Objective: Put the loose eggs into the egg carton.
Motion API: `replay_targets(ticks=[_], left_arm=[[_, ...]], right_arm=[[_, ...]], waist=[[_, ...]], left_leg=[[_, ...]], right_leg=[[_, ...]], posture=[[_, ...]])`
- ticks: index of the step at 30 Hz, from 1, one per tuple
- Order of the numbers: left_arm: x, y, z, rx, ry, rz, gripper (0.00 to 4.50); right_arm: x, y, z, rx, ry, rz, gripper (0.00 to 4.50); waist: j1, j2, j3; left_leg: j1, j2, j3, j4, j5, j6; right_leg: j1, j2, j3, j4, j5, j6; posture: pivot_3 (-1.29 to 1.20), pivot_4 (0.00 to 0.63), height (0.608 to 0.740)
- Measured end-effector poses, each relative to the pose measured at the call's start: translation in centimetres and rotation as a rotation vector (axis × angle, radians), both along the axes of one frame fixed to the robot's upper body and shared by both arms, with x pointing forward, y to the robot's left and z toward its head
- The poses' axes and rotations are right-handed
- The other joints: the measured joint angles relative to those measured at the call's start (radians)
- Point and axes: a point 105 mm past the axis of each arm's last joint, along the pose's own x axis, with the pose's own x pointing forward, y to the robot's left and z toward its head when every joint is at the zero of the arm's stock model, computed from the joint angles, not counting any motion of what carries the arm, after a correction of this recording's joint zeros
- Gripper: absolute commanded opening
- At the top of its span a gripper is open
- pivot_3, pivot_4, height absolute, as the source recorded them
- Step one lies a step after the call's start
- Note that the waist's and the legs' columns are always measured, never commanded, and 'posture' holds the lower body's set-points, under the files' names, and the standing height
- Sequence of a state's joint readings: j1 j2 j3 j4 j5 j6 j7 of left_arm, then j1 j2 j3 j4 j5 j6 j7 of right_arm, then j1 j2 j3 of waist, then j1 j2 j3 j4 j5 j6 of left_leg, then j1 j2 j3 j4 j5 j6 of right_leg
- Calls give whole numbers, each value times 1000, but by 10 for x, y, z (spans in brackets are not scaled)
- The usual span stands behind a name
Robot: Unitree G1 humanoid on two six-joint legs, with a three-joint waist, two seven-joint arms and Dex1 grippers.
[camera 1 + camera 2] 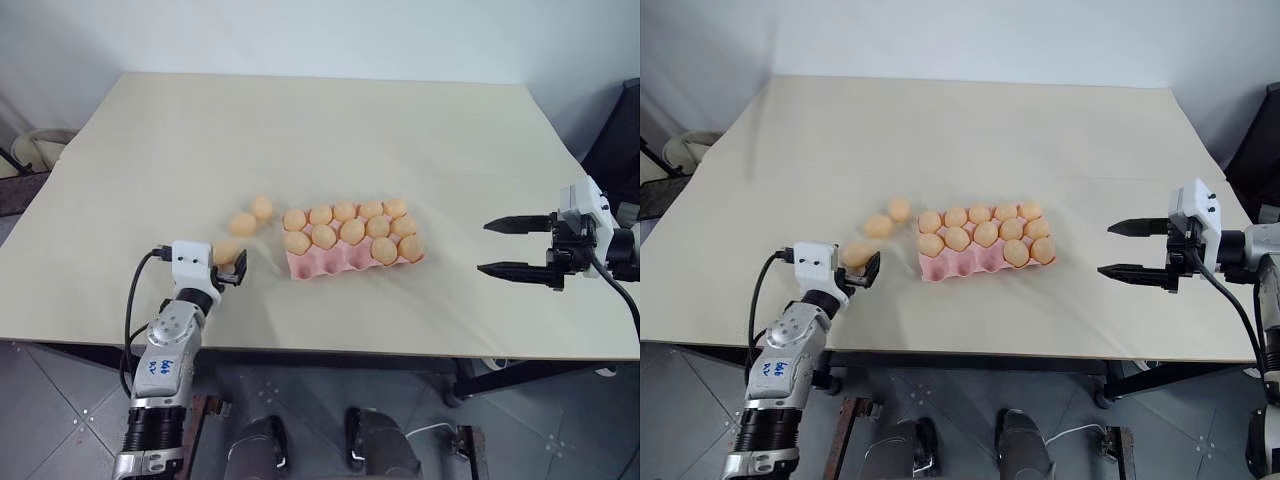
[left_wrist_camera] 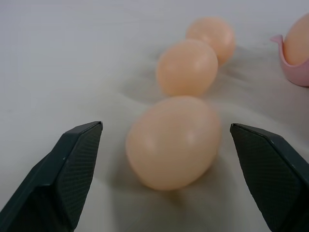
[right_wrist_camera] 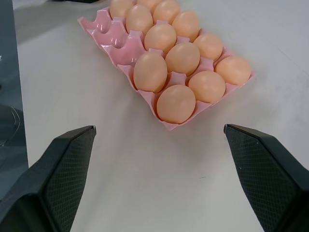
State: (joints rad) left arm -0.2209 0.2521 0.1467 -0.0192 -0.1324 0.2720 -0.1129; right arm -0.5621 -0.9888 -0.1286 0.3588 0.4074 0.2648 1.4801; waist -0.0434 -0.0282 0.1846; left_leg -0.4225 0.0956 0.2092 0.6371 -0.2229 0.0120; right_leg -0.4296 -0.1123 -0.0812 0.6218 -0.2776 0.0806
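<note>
Three loose eggs (image 1: 243,223) lie in a line just off the egg carton (image 1: 318,266)'s left end, leaving only a narrow gap there. The carton's near row of cups lies partly unfilled. Bare tabletop (image 1: 300,130) spreads toward the far edge, both far corners and the right edge.

Pale beige table (image 1: 300,130), 1 broad rectangular top, matte, evenly lit. Plain grey-white wall (image 1: 320,35) directly behind table. Grey tiled floor (image 1: 60,420) below table's near edge. Dark object (image 1: 615,140) beside table's far right corner; unidentifiable.

Soft even light, faint shadows, close wrist views slightly blurred.
</note>
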Motion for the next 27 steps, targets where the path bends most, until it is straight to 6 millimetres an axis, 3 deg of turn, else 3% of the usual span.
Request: replay_targets(ticks=[7, 16, 22, 27], left_arm=[[2, -4, 0, 0, -11, -36, 2318], [-4, -22, 4, -17, -15, -159, 2318], [-35, -80, 10, -62, -18, -464, 2318], [-44, -137, 39, -153, -132, -620, 2318]], right_arm=[[1, 0, -1, -1, -3, -9, 4500], [-1, -2, -5, -2, 10, -15, 4500], [-1, -3, -5, 0, 6, -25, 4500], [-2, -3, -7, -2, 4, -31, 4500]], waist=[[8, 0, 0], [14, 0, 0], [14, 0, 0], [17, 0, 0]], left_leg=[[0, 0, 0, 0, 0, 0], [-1, 1, 0, 0, -1, 1], [-1, -1, 1, -2, -1, 1], [-1, -5, 0, 0, -1, 3]], right_leg=[[0, 0, 0, 0, 0, 0], [0, 0, 0, -1, 0, 0], [0, 1, 0, -2, 0, 0], [1, 0, 1, -3, 0, -1]], posture=[[0, 150, 740], [0, 150, 740], [0, 150, 740], [0, 150, 740]])
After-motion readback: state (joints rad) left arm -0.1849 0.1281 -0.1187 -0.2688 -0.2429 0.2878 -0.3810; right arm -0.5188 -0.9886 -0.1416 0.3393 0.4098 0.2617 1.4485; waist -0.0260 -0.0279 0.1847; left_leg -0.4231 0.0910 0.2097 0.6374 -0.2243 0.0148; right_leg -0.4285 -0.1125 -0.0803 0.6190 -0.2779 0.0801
